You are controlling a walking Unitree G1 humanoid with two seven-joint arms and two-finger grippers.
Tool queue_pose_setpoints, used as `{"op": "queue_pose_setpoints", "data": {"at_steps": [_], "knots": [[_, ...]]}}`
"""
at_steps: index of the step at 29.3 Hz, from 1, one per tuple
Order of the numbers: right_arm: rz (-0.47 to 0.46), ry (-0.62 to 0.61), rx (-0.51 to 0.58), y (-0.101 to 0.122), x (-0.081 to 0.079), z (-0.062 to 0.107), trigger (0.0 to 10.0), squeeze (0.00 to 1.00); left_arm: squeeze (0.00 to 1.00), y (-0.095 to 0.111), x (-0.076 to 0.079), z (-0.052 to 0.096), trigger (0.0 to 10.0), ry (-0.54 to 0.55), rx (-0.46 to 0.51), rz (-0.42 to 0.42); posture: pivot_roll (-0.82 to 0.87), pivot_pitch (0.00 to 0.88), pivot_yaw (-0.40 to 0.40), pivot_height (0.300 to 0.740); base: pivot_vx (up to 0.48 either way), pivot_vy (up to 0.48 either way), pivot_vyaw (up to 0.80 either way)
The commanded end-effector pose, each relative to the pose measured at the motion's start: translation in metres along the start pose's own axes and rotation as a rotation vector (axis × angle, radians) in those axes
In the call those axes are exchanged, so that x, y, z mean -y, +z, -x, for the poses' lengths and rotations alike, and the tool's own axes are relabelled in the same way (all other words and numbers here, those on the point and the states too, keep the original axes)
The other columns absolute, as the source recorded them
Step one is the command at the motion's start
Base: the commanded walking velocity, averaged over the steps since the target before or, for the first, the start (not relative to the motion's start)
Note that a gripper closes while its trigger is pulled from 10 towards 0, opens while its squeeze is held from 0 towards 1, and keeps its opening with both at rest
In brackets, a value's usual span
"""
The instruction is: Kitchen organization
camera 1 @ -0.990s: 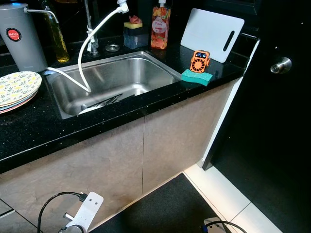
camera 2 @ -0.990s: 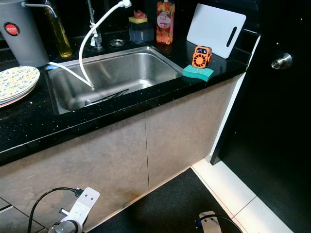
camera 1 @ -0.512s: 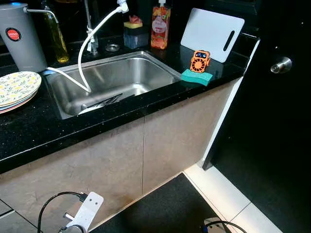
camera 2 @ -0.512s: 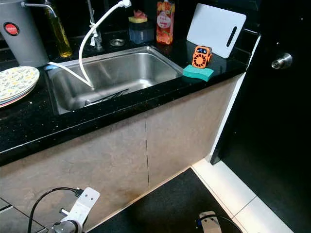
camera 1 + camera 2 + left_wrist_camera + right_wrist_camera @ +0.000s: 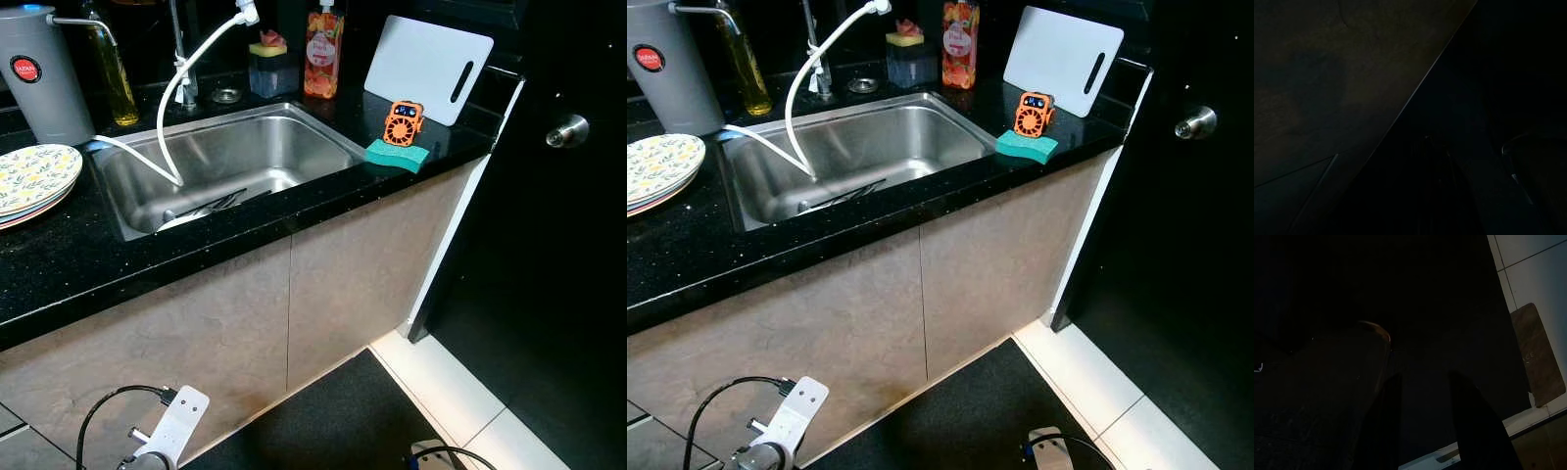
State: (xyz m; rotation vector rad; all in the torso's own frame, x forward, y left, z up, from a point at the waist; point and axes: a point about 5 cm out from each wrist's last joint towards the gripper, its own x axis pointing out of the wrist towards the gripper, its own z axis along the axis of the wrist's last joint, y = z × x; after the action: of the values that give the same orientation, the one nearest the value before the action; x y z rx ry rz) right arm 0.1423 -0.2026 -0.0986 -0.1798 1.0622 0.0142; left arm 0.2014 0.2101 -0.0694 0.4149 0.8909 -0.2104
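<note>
1. My left wrist view is nearly black. I make out a dim brown cabinet face (image 5: pixel 1312 73) meeting a darker floor along a slanted edge, and only a faint outline of the left gripper (image 5: pixel 1437 161); I cannot tell whether its fingers are spread or closed.
2. In my right wrist view the right gripper (image 5: pixel 1422 396) hangs above a dark floor mat (image 5: pixel 1327 421). Its two black fingers (image 5: pixel 1469 421) stand apart with a clear gap between them, released, holding and touching nothing. Pale floor tiles (image 5: pixel 1533 279) lie beyond the mat's edge.
3. In the eye views both arms are cut off at the lower border: a silver wrist plate with a black cable (image 5: pixel 176 421) on my left, and a small part of the right arm (image 5: pixel 436 455).
4. Well above and ahead of both grippers lies the black countertop (image 5: pixel 69 255) with the steel sink (image 5: pixel 245 147). Utensils (image 5: pixel 211 206) lie in the basin, partly hidden by its front wall; a white hose (image 5: pixel 181 88) dips in.
5. On the counter to the sink's right: a green sponge (image 5: pixel 397 154) touching a small orange gadget (image 5: pixel 403 122), with a white cutting board (image 5: pixel 428 69) leaning behind.
6. To the sink's left: stacked patterned plates (image 5: pixel 34 178), cut off by the frame edge.
</note>
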Motion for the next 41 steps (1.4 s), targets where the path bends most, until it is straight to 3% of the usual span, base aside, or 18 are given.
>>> {"op": "queue_pose_setpoints", "data": {"at_steps": [1, 41], "knots": [[-0.01, -0.001, -0.005, -0.0018, -0.0003, 0.0003, 10.0, 0.0, 0.0, -0.0023, 0.003, 0.0001, 10.0, -0.012, -0.011, -0.005, 0.04, 0.0, 0.007, 0.74, 0.0, 0.0, 0.0], [0.001, 0.001, 0.002, 0.0027, 0.0002, -0.0006, 10.0, 0.0, 0.0, -0.0019, 0.0002, 0.0003, 10.0, -0.01, -0.01, -0.02, 0.06, 0.0, 0.007, 0.74, 0.0, 0.0, 0.0]]}}
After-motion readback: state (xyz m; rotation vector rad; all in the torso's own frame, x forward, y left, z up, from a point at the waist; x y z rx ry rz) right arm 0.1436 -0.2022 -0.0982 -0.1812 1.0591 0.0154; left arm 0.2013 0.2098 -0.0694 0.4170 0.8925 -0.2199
